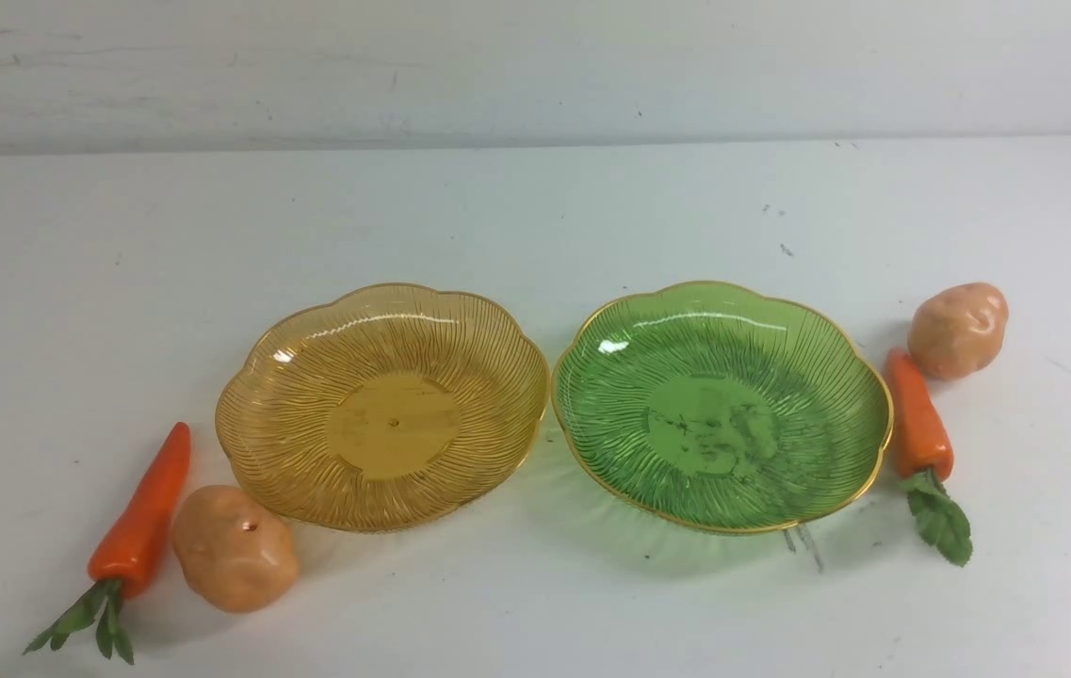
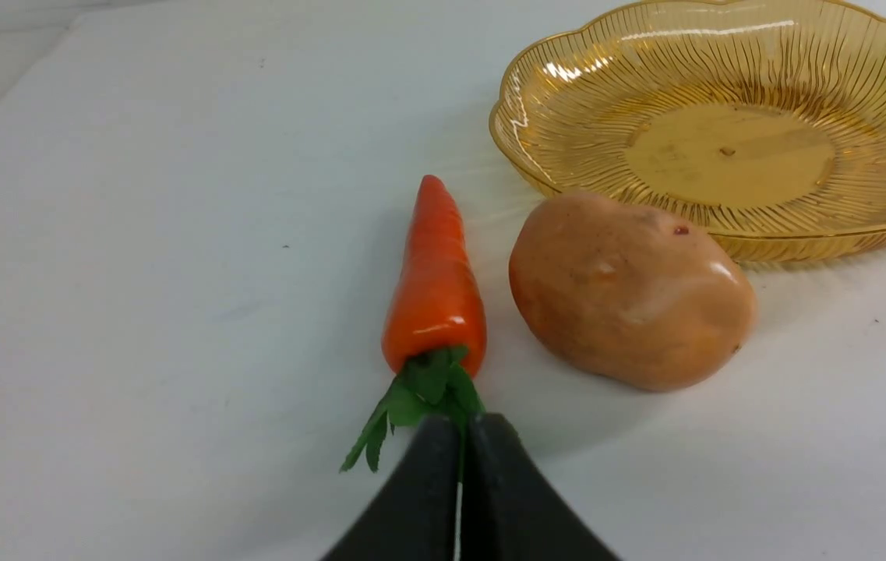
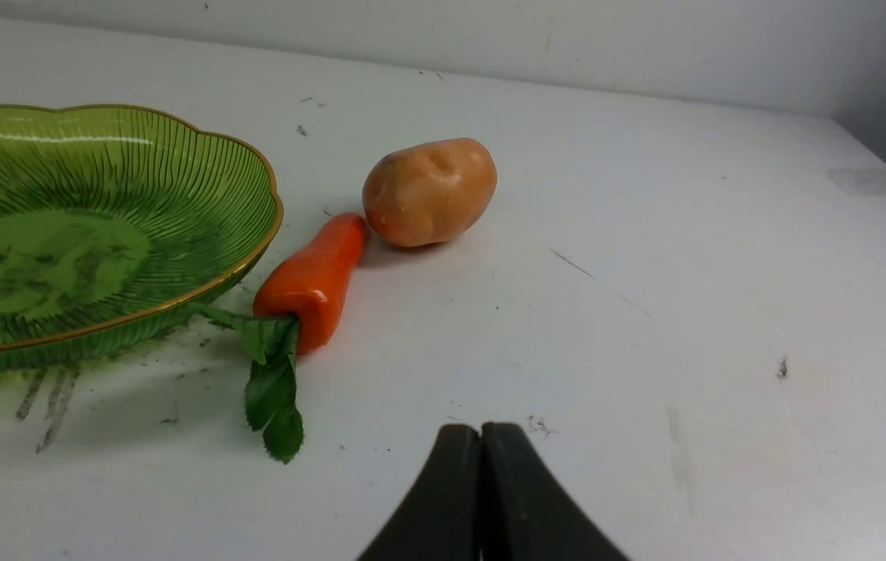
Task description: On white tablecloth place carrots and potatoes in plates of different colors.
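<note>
In the front view the white cloth (image 1: 535, 217) carries a yellow plate (image 1: 392, 424) and a green plate (image 1: 722, 414) side by side, their rims touching or almost. A left carrot (image 1: 141, 513) and a left potato (image 1: 234, 548) lie close together on the cloth, the potato just beside the yellow rim. A right carrot (image 1: 918, 428) lies along the green rim, and its tip reaches the right potato (image 1: 957, 330). In the left wrist view the left claw (image 2: 462, 425) is pressed fully together and holds nothing. Its tips partly cover the carrot's green leaves, and the potato stands between carrot and plate. In the right wrist view the right claw (image 3: 481, 432) is also fully closed and holds nothing, well apart from the carrot. Dark scuffs (image 3: 45, 397) mark the cloth beside the green plate.
</note>
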You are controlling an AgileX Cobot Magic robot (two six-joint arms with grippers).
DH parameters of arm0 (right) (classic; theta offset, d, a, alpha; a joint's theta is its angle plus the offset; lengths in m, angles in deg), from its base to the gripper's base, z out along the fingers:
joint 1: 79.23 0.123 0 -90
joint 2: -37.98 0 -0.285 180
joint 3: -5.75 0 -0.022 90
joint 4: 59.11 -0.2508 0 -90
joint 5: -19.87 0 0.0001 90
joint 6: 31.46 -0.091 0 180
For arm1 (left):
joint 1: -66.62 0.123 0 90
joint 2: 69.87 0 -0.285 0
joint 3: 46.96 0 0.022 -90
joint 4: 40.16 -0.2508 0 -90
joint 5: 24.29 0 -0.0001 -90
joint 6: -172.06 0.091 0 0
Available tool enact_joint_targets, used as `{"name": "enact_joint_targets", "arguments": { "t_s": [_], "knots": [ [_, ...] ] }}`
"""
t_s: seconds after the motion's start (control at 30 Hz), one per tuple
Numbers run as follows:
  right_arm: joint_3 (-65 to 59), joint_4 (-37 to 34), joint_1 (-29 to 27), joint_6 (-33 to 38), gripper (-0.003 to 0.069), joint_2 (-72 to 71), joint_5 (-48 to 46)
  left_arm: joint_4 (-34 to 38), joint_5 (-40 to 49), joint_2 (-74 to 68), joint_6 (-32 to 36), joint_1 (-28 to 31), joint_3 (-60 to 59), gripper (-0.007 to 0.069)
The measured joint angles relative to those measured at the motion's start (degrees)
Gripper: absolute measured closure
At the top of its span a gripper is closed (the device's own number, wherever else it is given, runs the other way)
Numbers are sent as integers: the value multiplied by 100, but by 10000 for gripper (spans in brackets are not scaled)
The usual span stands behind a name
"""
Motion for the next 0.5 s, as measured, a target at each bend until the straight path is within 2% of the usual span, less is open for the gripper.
{"name": "enact_joint_targets", "arguments": {
  "t_s": [0.17,0.27,0.5],
  "knots": [
    [0,0,0,0,674,0,0,-138,-98,0,53,0,0,628],
    [0,0,0,0,674,0,0,112,-509,0,-143,0,-2,628],
    [0,6,0,0,674,0,0,1901,-2381,0,-1312,0,-7,628]
  ]
}}
